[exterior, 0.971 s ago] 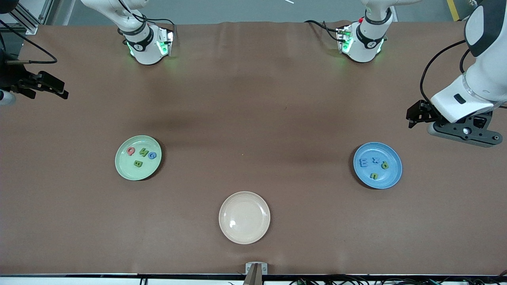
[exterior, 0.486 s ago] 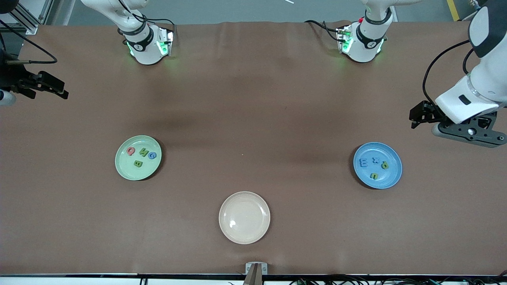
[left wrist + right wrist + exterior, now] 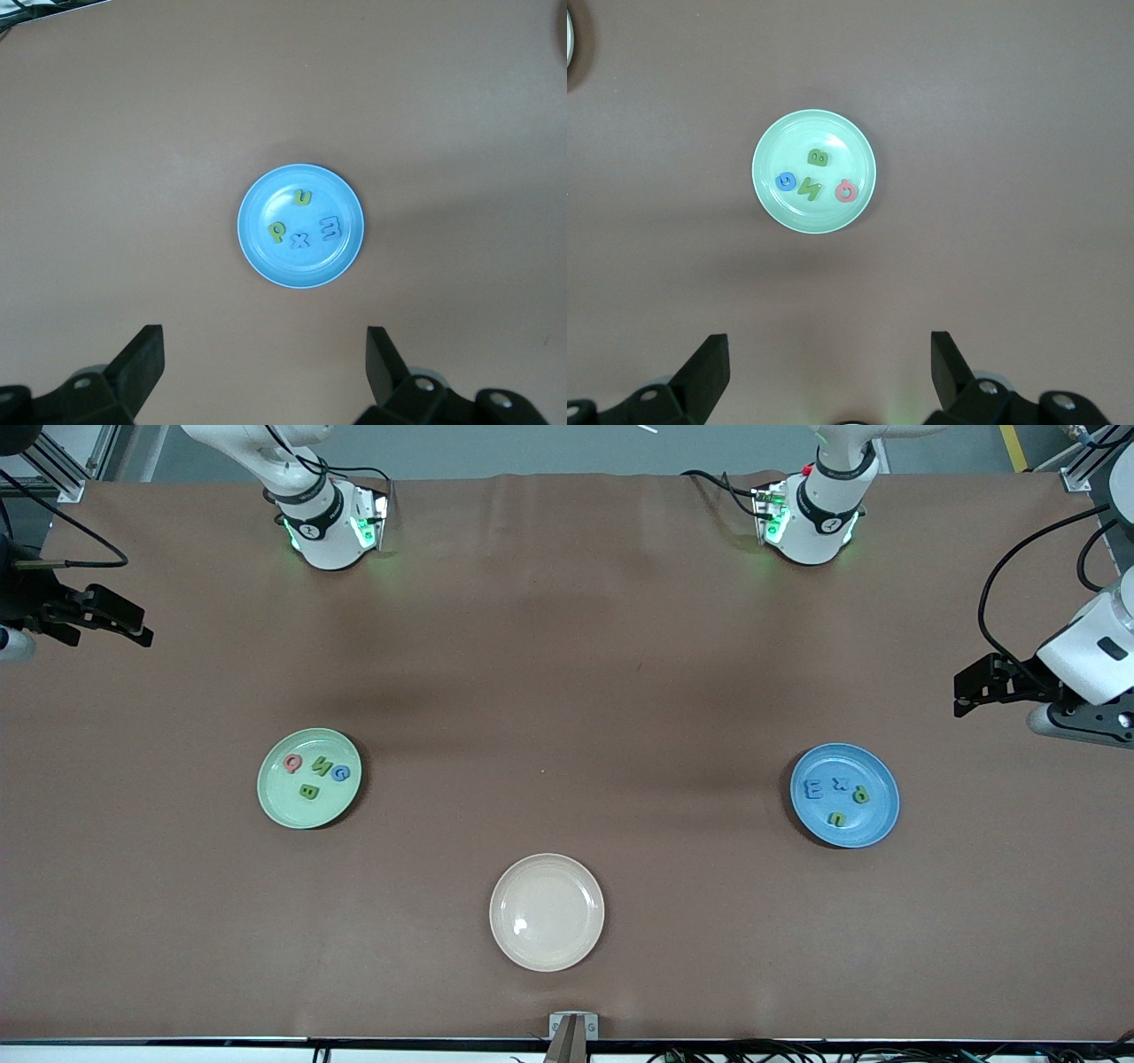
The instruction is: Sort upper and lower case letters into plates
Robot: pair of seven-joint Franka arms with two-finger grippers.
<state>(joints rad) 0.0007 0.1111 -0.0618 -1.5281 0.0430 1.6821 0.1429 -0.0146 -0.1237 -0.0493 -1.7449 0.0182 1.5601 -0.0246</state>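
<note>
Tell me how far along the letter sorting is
It looks finished. The green plate holds four letters and the blue plate holds four; the beige plate is empty. Nothing is in hand: the left pincer and right pincer are open, each at its end of the table.

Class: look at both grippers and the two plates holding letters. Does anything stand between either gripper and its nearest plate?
Nothing visible does. The open left gripper has only bare table between it and the blue plate. The open right gripper likewise has bare table before the mint green plate.
</note>
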